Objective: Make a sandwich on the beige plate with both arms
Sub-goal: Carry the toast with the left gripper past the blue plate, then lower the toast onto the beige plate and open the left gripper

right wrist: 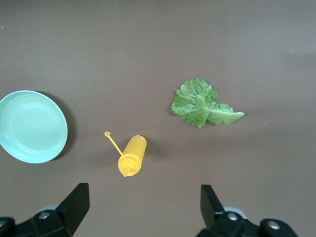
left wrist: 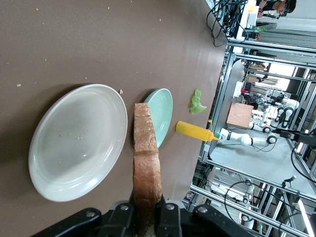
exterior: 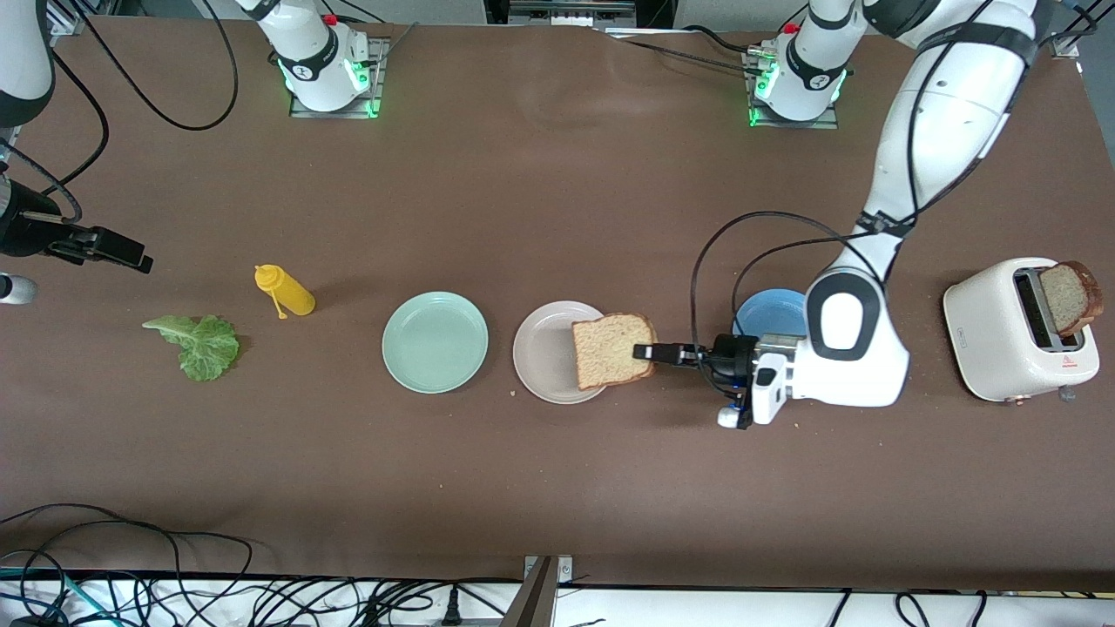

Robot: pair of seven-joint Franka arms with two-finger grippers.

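- Surface: brown table (exterior: pixel 540 200), a few crumbs on it. Cables trail along the edge nearest the front camera; the left wrist view shows metal framing and lab benches past the table end.
- Right gripper (right wrist: pixel 143 210): up in the air at the right arm's end of the table, over bare table near the lettuce leaf (exterior: pixel 199 345) and the yellow squeeze bottle (exterior: pixel 286 291). Fingers spread wide, nothing between them. This arm waits.
- Lettuce leaf lies flat on the table. Bottle stands upright, a bit farther from the front camera than the leaf.
- Mint-green plate (exterior: pixel 435 341): on the table beside the beige plate, toward the right arm's end. Nothing on it.
- Beige plate (exterior: pixel 542 353): mid-table, only crumbs on it.
- Left gripper (exterior: pixel 646 352): clenched on one edge of a bread slice (exterior: pixel 612 349), gripper lying level. The slice is flat over the beige plate's edge toward the left arm's end, part of it overhanging the rim. It does not touch the plate.
- Blue plate (exterior: pixel 771 312): mostly hidden under the left arm's wrist.
- White toaster (exterior: pixel 1017 331): at the left arm's end, a second bread slice (exterior: pixel 1071 298) sticking out of its slot, tilted.
- Writing: small red mark on the toaster's front, unreadable.
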